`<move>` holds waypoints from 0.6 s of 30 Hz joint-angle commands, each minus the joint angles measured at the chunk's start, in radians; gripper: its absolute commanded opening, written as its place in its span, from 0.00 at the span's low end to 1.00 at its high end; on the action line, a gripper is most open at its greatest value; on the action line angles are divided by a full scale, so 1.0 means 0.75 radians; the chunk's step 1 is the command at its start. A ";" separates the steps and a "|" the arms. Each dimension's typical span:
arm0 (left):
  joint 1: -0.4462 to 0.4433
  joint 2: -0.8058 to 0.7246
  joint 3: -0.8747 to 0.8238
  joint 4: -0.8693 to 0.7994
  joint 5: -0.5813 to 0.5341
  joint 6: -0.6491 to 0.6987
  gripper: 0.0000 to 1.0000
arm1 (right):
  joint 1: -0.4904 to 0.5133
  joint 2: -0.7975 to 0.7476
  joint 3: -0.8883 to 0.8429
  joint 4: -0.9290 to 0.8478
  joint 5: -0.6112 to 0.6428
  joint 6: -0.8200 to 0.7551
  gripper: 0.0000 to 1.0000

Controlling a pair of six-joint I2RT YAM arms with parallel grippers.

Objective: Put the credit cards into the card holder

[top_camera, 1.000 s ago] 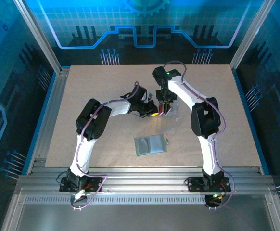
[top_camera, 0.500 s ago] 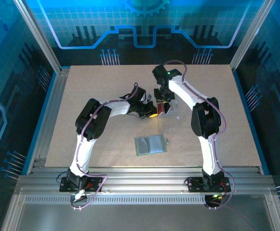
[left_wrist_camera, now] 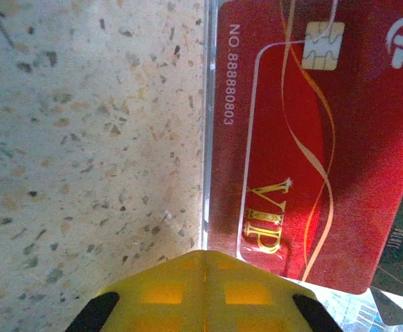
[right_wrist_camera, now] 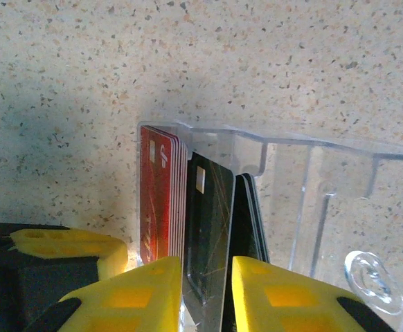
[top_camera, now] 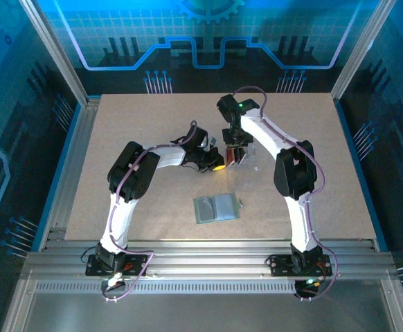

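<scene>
**Top view.** The card holder [top_camera: 217,207] is lying flat on the table [top_camera: 139,124], near the arm bases and well apart from both grippers. The left gripper [top_camera: 217,165] and the right gripper [top_camera: 237,156] are being positioned side by side at a clear rack [top_camera: 252,160] farther back, in which the cards are standing on edge.

**Left wrist view.** The red card [left_wrist_camera: 291,138] is being shown face-on, just beside the rack wall. The left jaws are being held together, with nothing seen between them.

**Right wrist view.** The black card [right_wrist_camera: 208,235] is being straddled by the right jaws, which are standing slightly apart. Whether the card is being pinched cannot be told.

**Handling.** The cards are judged to be light, thin, stiff and slick. Each is best taken across its two faces near the upper edge. A firm grip is advised, since a smooth card is likely to slip or twist while being steered into the holder's narrow opening.
</scene>
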 commanded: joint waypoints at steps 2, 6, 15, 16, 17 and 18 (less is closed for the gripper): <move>0.014 -0.068 -0.026 0.029 0.040 -0.005 0.08 | 0.016 0.025 0.053 -0.077 0.059 0.009 0.27; 0.015 -0.070 -0.031 0.034 0.040 -0.006 0.08 | 0.025 0.053 0.064 -0.081 0.050 0.007 0.26; 0.021 -0.075 -0.048 0.050 0.046 -0.010 0.08 | 0.038 0.109 0.119 -0.117 0.086 0.004 0.26; 0.022 -0.075 -0.052 0.052 0.046 -0.011 0.08 | 0.042 0.115 0.121 -0.123 0.093 0.004 0.26; 0.023 -0.075 -0.053 0.052 0.046 -0.012 0.08 | 0.047 0.121 0.129 -0.130 0.106 0.004 0.25; 0.025 -0.075 -0.052 0.055 0.047 -0.013 0.08 | 0.053 0.129 0.137 -0.141 0.126 0.006 0.25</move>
